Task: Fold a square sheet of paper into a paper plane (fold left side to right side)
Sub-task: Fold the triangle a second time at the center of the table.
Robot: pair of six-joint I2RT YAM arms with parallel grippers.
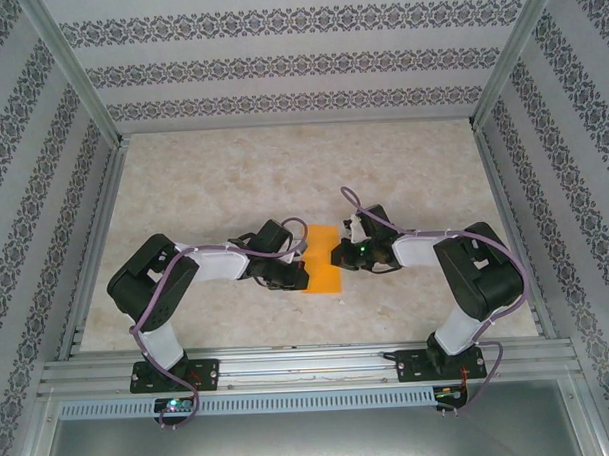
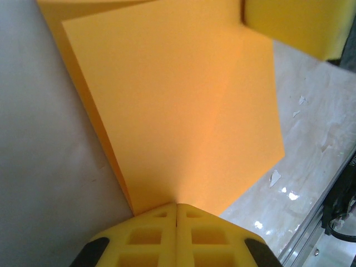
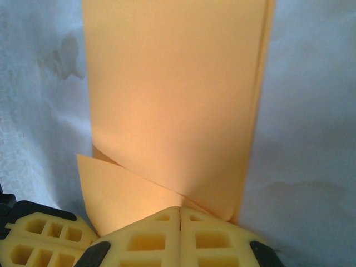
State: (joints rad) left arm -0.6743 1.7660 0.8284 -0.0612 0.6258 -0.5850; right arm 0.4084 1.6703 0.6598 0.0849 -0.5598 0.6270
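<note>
The orange sheet of paper [image 1: 322, 259] lies folded into a narrow upright strip at the middle of the table, between the two grippers. My left gripper [image 1: 298, 266] is at its left edge. In the left wrist view its yellow fingers are pressed together [image 2: 177, 207] with the paper [image 2: 183, 111] spreading out from their tips. My right gripper [image 1: 338, 255] is at the paper's right edge. Its fingers are also pressed together [image 3: 179, 210] on the paper [image 3: 172, 100], where a curled-over layer and a lower flap [image 3: 119, 197] meet. The left gripper's finger [image 3: 39, 239] sits close beside it.
The marble-patterned table [image 1: 213, 181] is boxed in by patterned walls and aluminium posts. A metal rail [image 1: 309, 368] runs along the near edge under the arm bases. Small white scraps [image 2: 275, 178] lie on the table near the paper.
</note>
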